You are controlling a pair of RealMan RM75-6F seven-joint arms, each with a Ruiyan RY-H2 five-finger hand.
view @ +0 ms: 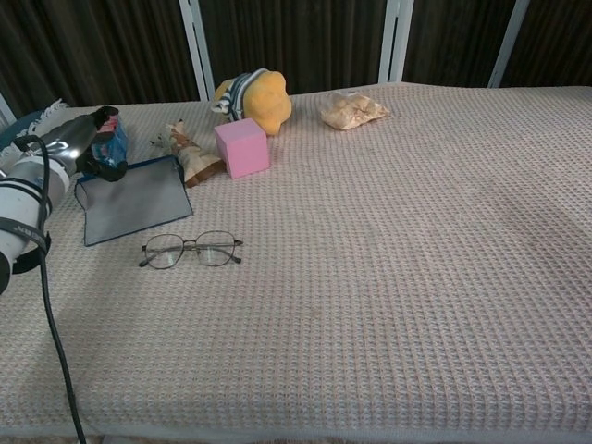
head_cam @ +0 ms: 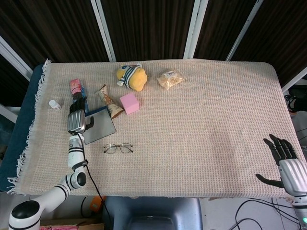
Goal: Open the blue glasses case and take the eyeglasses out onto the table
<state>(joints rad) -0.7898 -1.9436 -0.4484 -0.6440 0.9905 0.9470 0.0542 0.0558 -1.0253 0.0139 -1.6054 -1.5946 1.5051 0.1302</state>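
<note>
Left hand (head_cam: 77, 120) open over blue case (view: 132, 198) near tabletop's (head_cam: 206, 115) left edge, pink block (head_cam: 129, 103) and snack wrapper (head_cam: 106, 98) crowding just beside; right hand (head_cam: 284, 163) hanging open over the near right corner.

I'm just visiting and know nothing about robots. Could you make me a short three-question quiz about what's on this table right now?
1. True or false: the thin wire-framed eyeglasses lie on the woven tablecloth, outside the flat blue glasses case.
2. Which hand is at the case?
A. left hand
B. right hand
C. both
3. Fill in: the pink cube sits just in front of the yellow ____.

Key:
1. True; the glasses rest on the cloth, apart from the case.
2. A; the left hand is at the case's left end, while the right hand hangs spread and empty over the table's near right corner.
3. Plush toy.
</note>
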